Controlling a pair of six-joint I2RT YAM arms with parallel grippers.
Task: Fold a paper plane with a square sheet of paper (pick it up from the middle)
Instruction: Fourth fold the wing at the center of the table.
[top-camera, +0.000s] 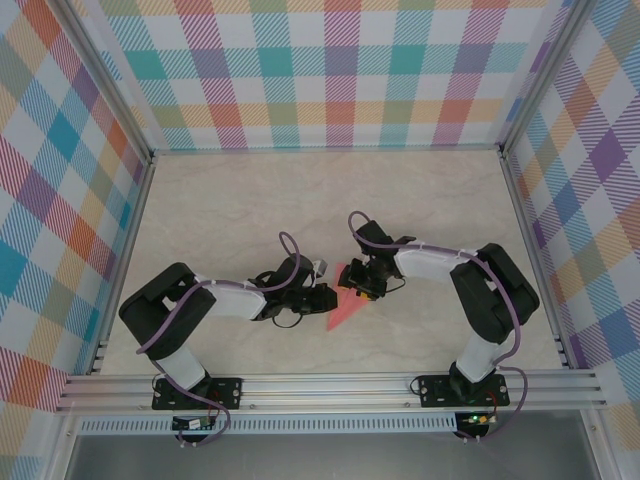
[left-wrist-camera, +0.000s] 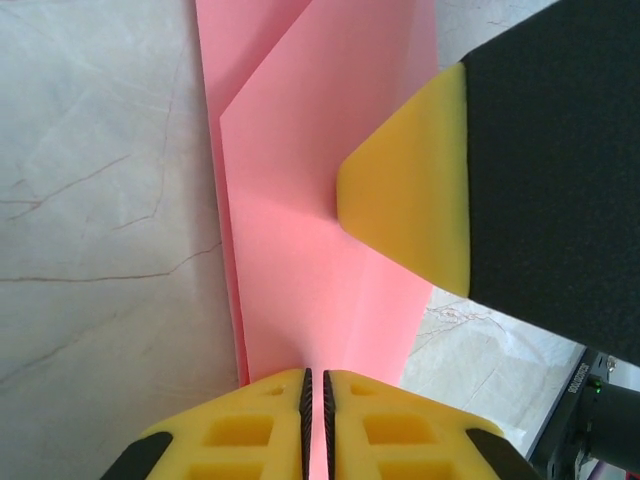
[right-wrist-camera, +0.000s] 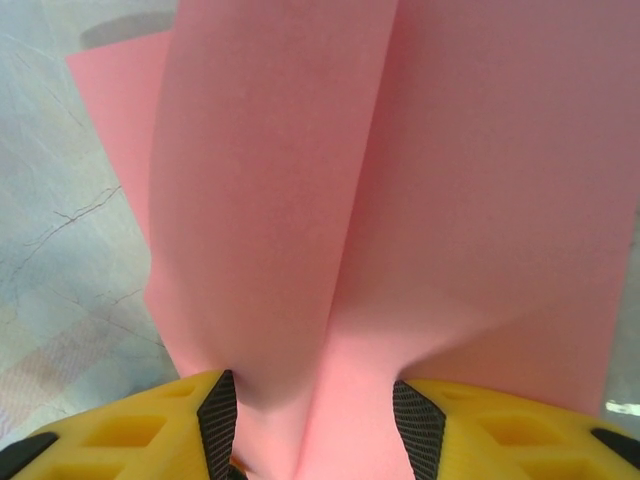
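The pink sheet of paper (top-camera: 346, 309) lies on the table between the two arms, folded into a narrow pointed shape whose tip points toward the near edge. In the left wrist view the paper (left-wrist-camera: 300, 200) shows diagonal flaps and a centre crease. My left gripper (left-wrist-camera: 314, 375) is shut on its crease, with the pink edge pinched between the pads. My right gripper (right-wrist-camera: 315, 395) has its jaws apart, and a raised flap of the paper (right-wrist-camera: 400, 150) lies by the left finger, its edge running between them, clear of the right pad. One of its yellow fingers (left-wrist-camera: 410, 200) rests on the paper.
The marble-patterned tabletop (top-camera: 300, 200) is bounded by checked walls on three sides and an aluminium rail (top-camera: 330, 385) at the near edge. Both grippers (top-camera: 325, 298) (top-camera: 362, 283) meet near the table's middle, a little toward the near side.
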